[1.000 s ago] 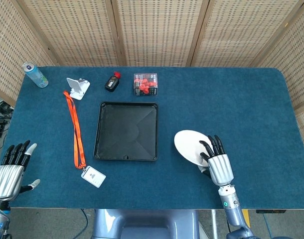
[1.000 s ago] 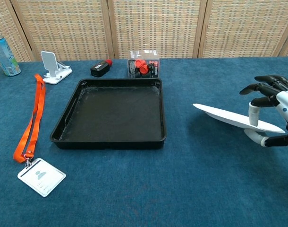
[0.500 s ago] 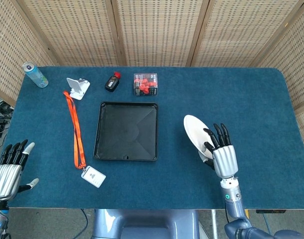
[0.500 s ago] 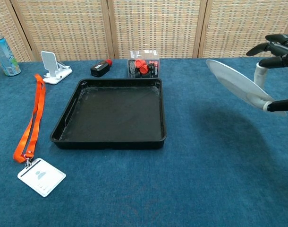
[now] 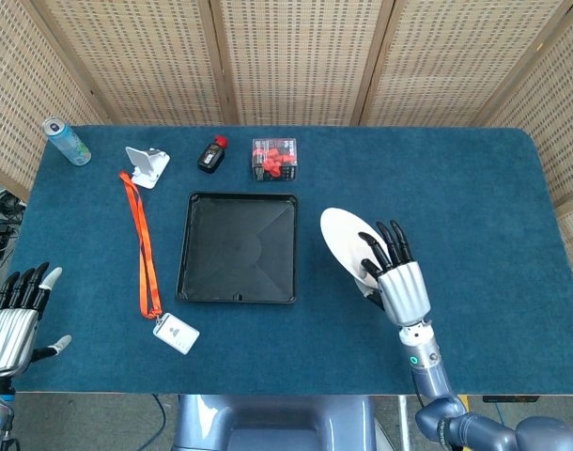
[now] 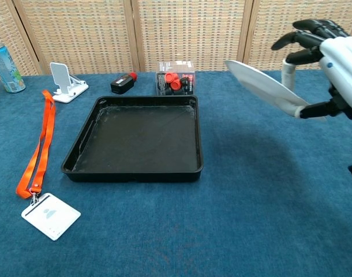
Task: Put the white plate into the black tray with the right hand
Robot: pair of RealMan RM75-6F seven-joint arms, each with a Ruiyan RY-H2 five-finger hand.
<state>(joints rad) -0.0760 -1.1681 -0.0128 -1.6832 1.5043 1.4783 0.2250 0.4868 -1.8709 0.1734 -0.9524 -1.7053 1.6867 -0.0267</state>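
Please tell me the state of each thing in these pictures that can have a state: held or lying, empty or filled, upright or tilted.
white plate: held in the air, tilted, right of the tray.
right hand: grips the plate.
left hand: holds nothing, fingers apart.
black tray: empty, flat on the table.
can: upright.
phone stand: holds nothing.
orange lanyard: lying stretched out, badge at its near end.
clear box: holds red pieces.

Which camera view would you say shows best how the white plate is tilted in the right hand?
The chest view: it shows the white plate edge-on, raised off the table and tilted, held by the right hand. The head view shows only its upper face, partly under the fingers.
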